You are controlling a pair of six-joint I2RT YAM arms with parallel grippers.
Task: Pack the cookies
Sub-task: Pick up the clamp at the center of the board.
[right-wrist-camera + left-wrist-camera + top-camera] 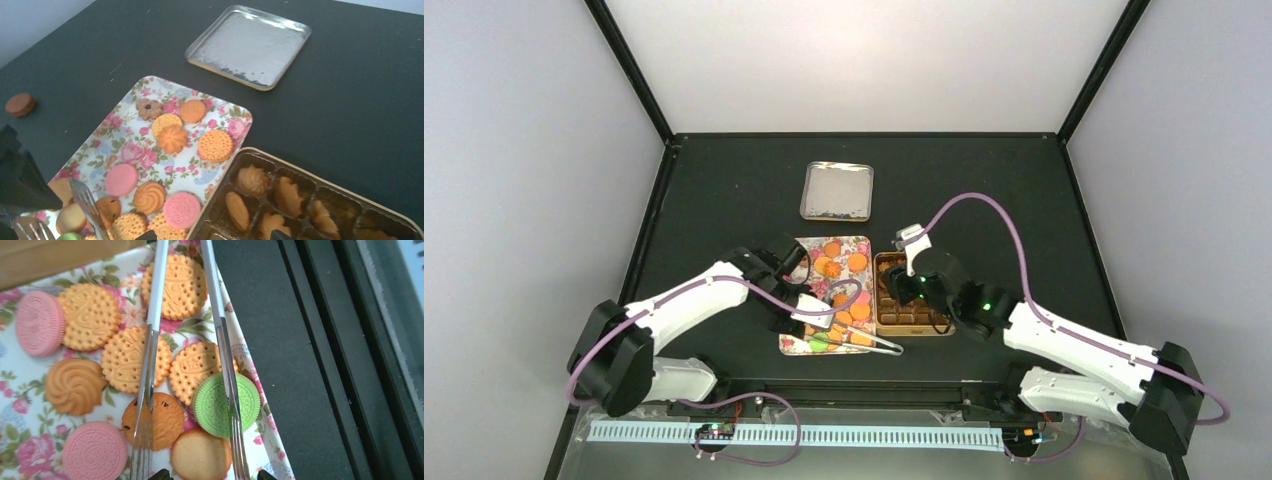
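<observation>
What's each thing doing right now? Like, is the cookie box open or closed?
Tin: open, cookies in several compartments.
Lid: off, flat on the table.
Tray: holding loose cookies.
Tongs: arms spread, across the tray's cookies.
Green cookie: on tray, under one tong arm.
Brown cookie: alone on the table.
Right gripper: open, above tin.
Left gripper: can't tell.

Layout on the table (724, 180): tray (809, 250) sits centre, in front of the arms, with the tin (914, 328) just beside it on the right, long edges parallel. Lid (837, 191) lies alone behind both, apart from them. Cookies (856, 262) lie flat on the tray, clustered at its far and near ends; more sit in the tin's compartments. Tongs (869, 343) lie across the cookies at the tray's near right corner, one end past the tray edge, before the tin. One stray cookie (20, 104) is on the table off the tray's left side.
</observation>
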